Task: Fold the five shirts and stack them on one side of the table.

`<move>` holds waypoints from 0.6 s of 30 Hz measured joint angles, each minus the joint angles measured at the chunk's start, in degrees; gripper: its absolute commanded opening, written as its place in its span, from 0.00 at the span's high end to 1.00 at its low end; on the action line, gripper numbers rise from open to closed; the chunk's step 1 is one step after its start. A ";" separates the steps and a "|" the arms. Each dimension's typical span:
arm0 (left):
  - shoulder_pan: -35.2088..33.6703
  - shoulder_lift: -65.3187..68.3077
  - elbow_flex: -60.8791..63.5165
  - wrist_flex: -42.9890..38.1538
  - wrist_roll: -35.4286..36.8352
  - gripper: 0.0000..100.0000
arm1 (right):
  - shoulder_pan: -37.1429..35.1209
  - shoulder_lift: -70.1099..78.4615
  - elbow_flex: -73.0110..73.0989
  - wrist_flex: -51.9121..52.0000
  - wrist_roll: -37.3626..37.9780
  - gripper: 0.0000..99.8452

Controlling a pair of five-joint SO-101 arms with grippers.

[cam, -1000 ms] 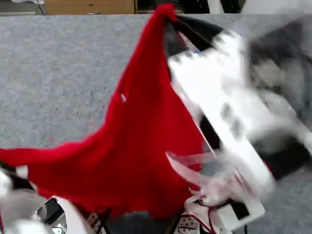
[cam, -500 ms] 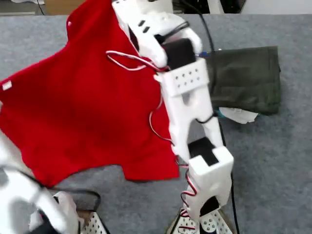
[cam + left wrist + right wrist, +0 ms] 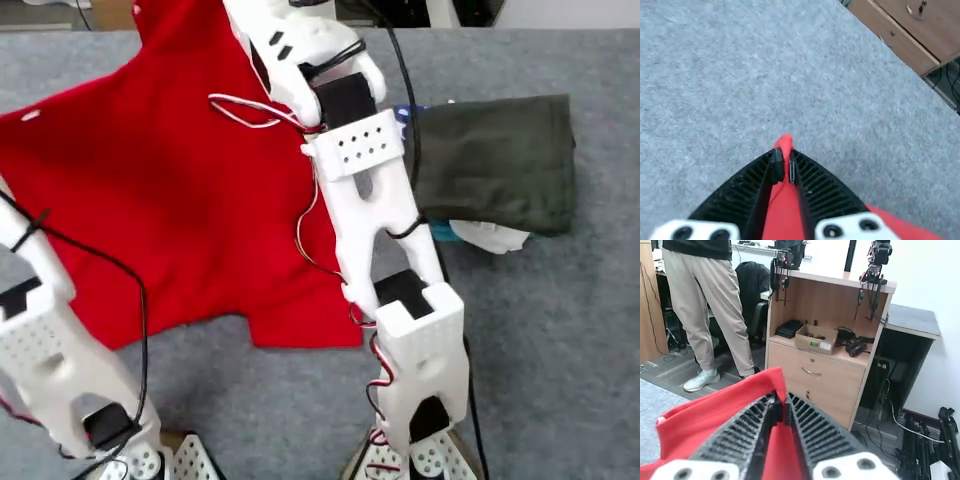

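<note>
One bright red cotton shirt [image 3: 180,200] hangs spread across the upper left of the high view, gripped at two points. The black ribbed left gripper [image 3: 783,167] is clamped on a red corner well above the grey felt table cover [image 3: 570,350]. The matching right gripper [image 3: 780,412] is pinched tight on another red edge, with the room beyond it. Red cloth runs out past the top and left edges of the frame. Its lower hem ends near centre frame, beside the white right arm [image 3: 375,200]. Bare felt lies open across the lower right. A folded dark green shirt [image 3: 495,160] rests at upper right, apart from the red one, over a white and teal item [image 3: 485,237]. Beyond the right gripper, the open shelf of a wooden cabinet [image 3: 815,372] holds a small cardboard box [image 3: 815,339] and a dark device [image 3: 790,329].
</note>
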 measured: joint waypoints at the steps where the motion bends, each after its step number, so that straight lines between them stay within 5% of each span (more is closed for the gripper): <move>1: 0.00 2.55 -5.36 3.34 0.00 0.98 | 0.35 0.09 0.00 0.88 0.00 1.00; 7: 0.00 11.08 -22.59 11.60 0.18 0.98 | 1.14 0.09 -0.18 14.59 0.00 1.00; 18: -1.05 6.86 -7.82 11.78 0.00 0.98 | 1.05 0.09 -4.84 36.48 0.62 1.00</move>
